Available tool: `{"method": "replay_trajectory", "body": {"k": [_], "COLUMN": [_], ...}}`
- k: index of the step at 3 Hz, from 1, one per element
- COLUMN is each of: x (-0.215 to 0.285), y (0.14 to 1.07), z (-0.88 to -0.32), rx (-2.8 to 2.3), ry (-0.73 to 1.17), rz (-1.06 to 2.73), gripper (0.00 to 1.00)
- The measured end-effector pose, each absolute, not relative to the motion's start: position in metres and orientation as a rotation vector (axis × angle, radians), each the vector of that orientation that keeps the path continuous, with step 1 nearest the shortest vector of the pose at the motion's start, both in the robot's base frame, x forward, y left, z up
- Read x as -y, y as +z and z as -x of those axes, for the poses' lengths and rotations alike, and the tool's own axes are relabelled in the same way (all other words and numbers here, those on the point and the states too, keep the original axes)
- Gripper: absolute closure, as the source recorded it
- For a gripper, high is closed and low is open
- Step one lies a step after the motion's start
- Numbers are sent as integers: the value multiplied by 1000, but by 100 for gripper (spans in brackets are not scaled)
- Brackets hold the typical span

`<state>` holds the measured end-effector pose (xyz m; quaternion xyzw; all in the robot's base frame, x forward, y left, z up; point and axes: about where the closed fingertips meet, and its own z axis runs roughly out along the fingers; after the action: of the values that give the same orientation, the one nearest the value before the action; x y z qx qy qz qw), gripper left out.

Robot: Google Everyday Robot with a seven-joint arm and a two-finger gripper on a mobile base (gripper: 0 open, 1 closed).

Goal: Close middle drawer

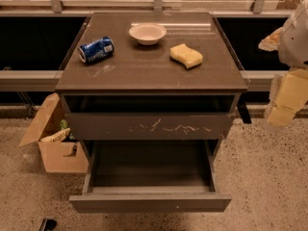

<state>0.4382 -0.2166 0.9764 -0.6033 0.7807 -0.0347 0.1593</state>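
The middle drawer (149,202) is pulled far out of the dark grey-brown cabinet (149,76). Its plain front faces me low in the view, with a tiny white speck right of centre. Its inside is bare. Above it, the drawer with white scratches (149,125) stands slightly open. No lower drawer shows. My gripper (285,100), cream-coloured under a white arm, hangs at the right edge of the view. It is well above the level of the cabinet top, to the right of the cabinet, well above the middle drawer's front and touching nothing.
On the cabinet top lie a blue can (96,49) on its side, a white bowl (147,33) and a yellow sponge (186,55). An open cardboard box (55,138) stands on the floor left of the drawers. A small dark object (47,224) lies bottom left.
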Motion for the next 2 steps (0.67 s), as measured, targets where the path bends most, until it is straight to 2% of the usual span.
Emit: {"method": "replay_trajectory", "body": {"k": [1, 2], "x": [215, 200], "y": [976, 946], "z": [-438, -435], "rx": [-2220, -2158], "ry": [-104, -15], "rz": [1724, 1764], "gripper": [0, 0]}}
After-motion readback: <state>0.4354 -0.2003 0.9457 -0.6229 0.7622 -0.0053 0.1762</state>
